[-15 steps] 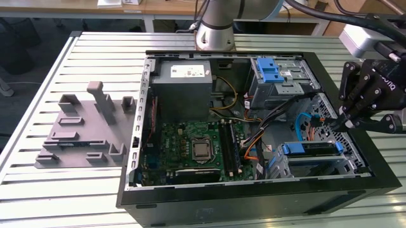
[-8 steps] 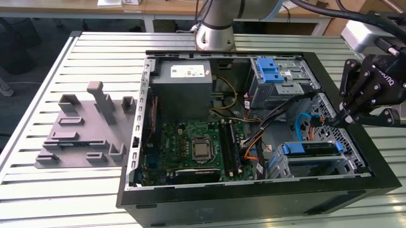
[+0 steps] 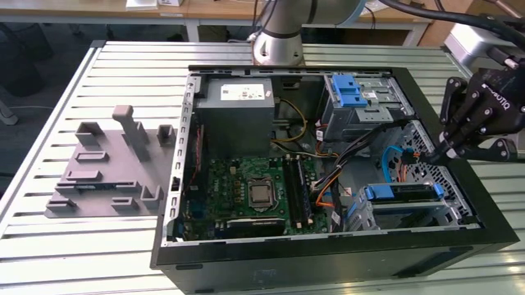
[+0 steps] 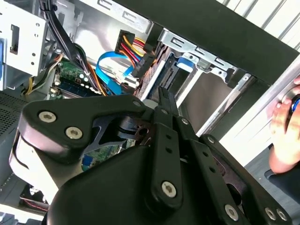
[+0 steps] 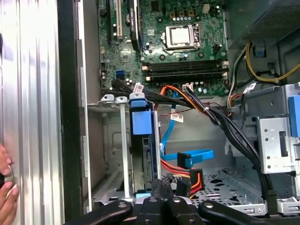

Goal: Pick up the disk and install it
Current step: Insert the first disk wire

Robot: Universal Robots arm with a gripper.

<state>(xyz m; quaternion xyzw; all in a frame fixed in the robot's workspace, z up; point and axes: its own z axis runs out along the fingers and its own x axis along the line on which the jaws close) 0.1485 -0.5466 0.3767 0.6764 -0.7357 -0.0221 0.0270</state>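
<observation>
My gripper point(image 3: 449, 146) hangs over the edge of the computer case point(image 3: 328, 264) at the exterior view's right; the jaws look pinched together, nothing between them; in the first wrist view the disk point(image 5: 142, 123) stands on edge in the drive cage point(image 5: 123, 154), near the fingertips but apart.

Gripper point(image 3: 449, 149) at the exterior view's right, angled downward, fingers seemingly pressed together, holding nothing

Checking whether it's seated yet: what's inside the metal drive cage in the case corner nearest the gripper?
The drive cage holds the disk edge-on, blue rails at both ends. Its label face and connector end are hidden by the cage walls, so full seating can't be confirmed.
</observation>
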